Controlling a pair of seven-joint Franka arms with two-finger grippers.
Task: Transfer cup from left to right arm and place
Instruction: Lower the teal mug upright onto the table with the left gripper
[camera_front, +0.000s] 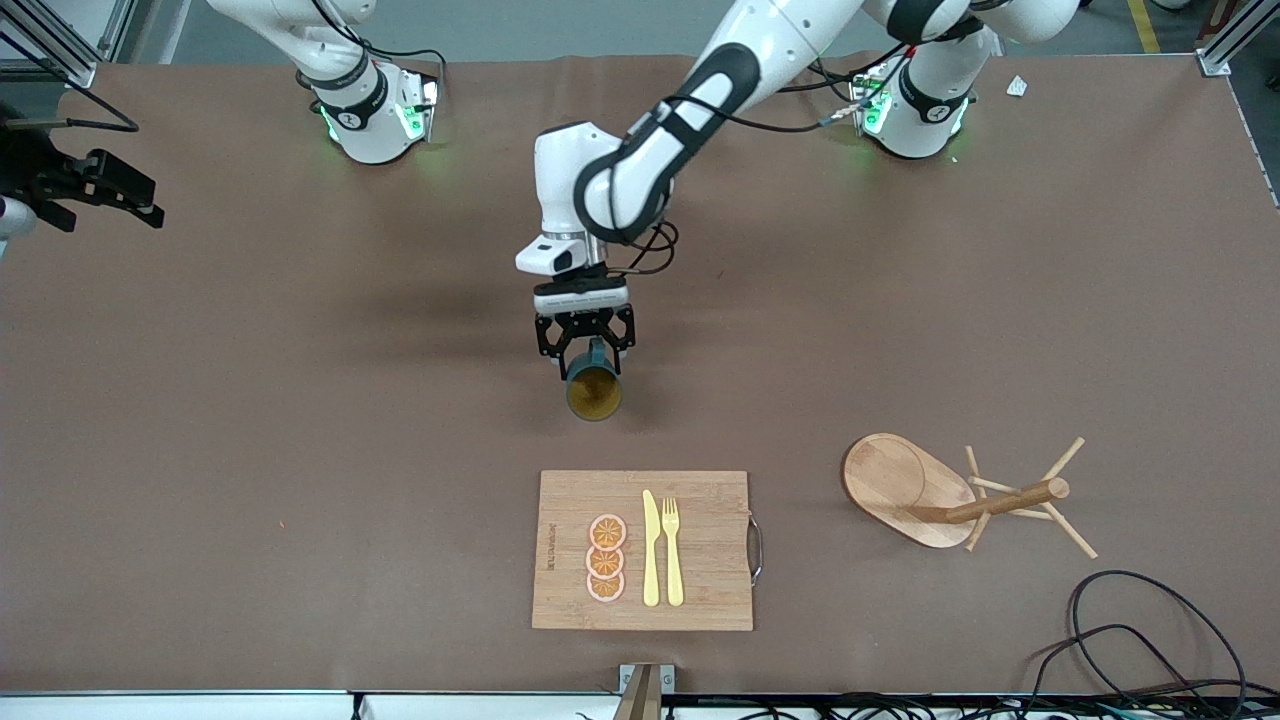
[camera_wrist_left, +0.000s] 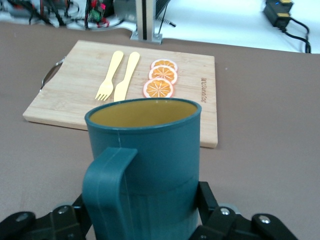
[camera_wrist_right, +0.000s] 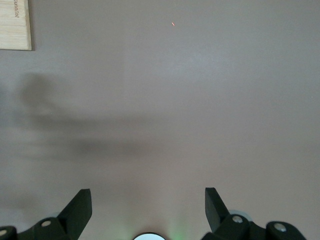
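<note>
The left gripper (camera_front: 585, 352) grasps the cup (camera_front: 593, 386) above mid-table, its mouth tipped toward the cutting board (camera_front: 643, 550), while the right gripper (camera_front: 100, 190) waits with fingers spread wide, well apart at its end.

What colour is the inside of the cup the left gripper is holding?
Yellowish-brown inside the dark teal cup; the left wrist view shows it best.
</note>
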